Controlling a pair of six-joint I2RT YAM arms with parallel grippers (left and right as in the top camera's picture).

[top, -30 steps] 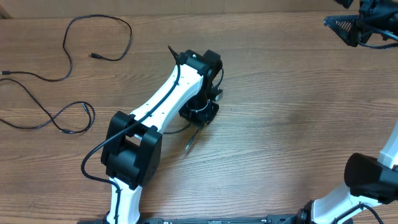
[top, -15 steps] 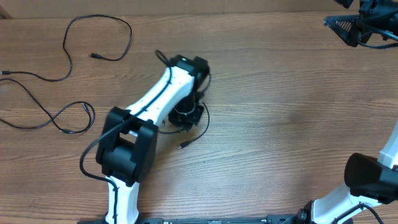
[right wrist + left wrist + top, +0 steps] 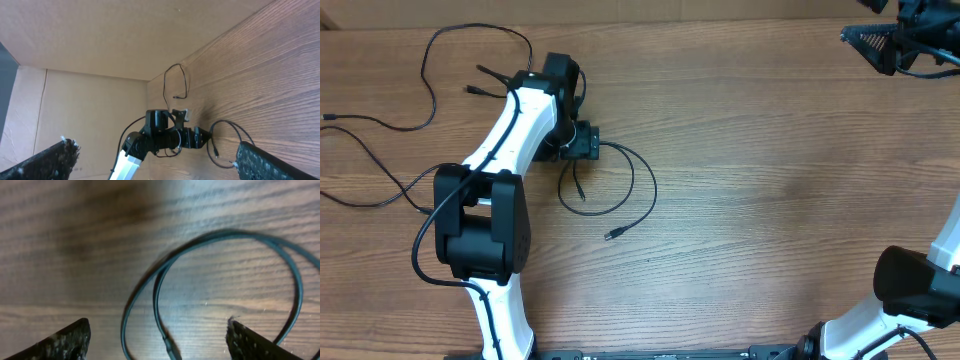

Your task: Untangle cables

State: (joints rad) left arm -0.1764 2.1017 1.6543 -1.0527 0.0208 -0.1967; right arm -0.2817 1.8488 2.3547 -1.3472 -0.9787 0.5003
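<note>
Black cables (image 3: 225, 232) looped by left end effector (image 3: 585, 143), fingers (image 3: 65, 340) spread wide, arm (image 3: 505, 135) outstretched

white links, black joint housings, a black cable (image 3: 418, 250) along the left arm (image 3: 510, 125), dark, perhaps scuffed fingertips (image 3: 60, 342)

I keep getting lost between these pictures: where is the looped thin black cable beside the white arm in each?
Overhead: looped thin black cable, left of centre.
Left wrist: loop fills centre and right.
Right wrist: small, bottom centre-right.
Shared landmark: brown wood-grain tabletop.
</note>
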